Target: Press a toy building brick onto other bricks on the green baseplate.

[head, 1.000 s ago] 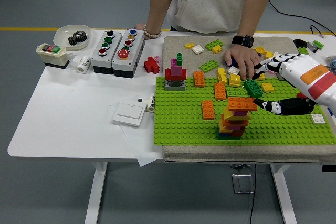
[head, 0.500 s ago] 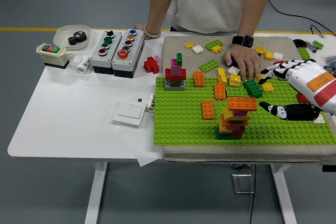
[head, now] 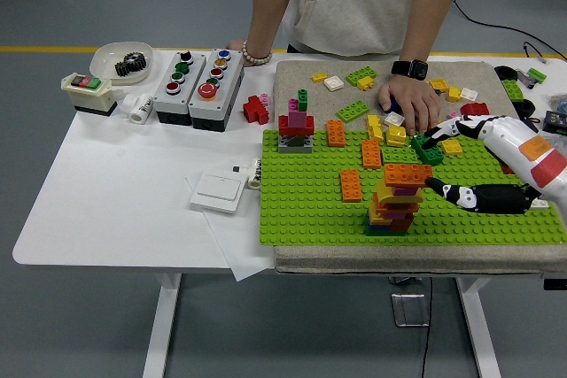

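Observation:
The green baseplate [head: 301,210] lies on a grey mat at the right of the table. A leaning stack of bricks [head: 394,205] topped by an orange brick [head: 407,174] stands near its front middle. A dark green brick [head: 427,150] sits just behind the stack. My right hand [head: 432,161] comes in from the right, open. Its fingers [head: 438,135] are high in the air, only overlapping the dark green brick in my view, and its thumb [head: 447,190] shows beside the stack's top. It holds nothing. My left arm is out of view.
A person stands at the far side with one hand [head: 409,102] resting on loose bricks on the mat. A red, pink and green stack [head: 297,126] and flat orange bricks [head: 351,185] are on the plate. Button boxes [head: 199,84] and a white switch [head: 218,190] lie to the left.
My right hand has stayed at about the same height. Its fingertips have moved left and toward the front, still high in the air, and the thumb has come in beside the stack. The person's hand has stayed put.

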{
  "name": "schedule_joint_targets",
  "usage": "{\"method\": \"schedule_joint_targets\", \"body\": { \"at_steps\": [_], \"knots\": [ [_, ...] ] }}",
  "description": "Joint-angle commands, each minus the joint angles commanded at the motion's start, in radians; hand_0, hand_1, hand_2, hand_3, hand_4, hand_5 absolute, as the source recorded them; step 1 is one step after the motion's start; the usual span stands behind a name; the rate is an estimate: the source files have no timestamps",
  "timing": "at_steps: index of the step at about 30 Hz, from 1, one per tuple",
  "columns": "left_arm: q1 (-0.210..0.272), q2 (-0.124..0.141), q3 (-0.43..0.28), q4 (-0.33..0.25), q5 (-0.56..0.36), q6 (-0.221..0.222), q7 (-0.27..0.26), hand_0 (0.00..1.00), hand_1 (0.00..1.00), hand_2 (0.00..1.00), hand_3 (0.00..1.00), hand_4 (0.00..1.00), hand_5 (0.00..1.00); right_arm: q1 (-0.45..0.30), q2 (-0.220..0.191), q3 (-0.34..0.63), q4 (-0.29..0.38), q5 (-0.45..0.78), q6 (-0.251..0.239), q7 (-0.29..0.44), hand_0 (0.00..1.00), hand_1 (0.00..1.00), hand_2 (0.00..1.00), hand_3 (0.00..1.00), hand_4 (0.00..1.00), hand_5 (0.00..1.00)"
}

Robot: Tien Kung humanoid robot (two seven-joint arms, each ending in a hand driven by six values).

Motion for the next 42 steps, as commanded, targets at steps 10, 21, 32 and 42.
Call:
{"method": "schedule_joint_targets", "body": {
  "at_steps": [10, 21, 32, 42],
  "knots": [
    [0.000, -0.001, -0.004, 0.001, 0.015, -0.004, 0.000, 0.805, 0.769, 0.735, 0.584, 0.639, 0.644, 0.021, 0.017, -0.038, 0.000, -0.034, 0.001, -0.009, 0.672, 0.662, 0.714, 0.603, 0.713, 0.435],
    [0.002, -0.001, -0.009, 0.002, 0.024, -0.007, 0.003, 0.807, 0.769, 0.736, 0.583, 0.639, 0.647, 0.041, 0.018, -0.089, 0.000, -0.117, 0.015, -0.021, 0.658, 0.654, 0.692, 0.582, 0.705, 0.407],
    [0.008, -0.001, -0.017, 0.002, 0.038, -0.010, 0.006, 0.806, 0.770, 0.736, 0.583, 0.638, 0.645, 0.035, 0.015, -0.097, 0.000, -0.133, 0.016, -0.018, 0.646, 0.641, 0.674, 0.580, 0.700, 0.398],
    [0.007, -0.001, -0.017, 0.001, 0.039, -0.010, 0.006, 0.806, 0.769, 0.734, 0.583, 0.636, 0.644, 0.034, 0.013, -0.100, 0.000, -0.142, 0.020, -0.017, 0.640, 0.632, 0.668, 0.570, 0.697, 0.394]
  ]
}}
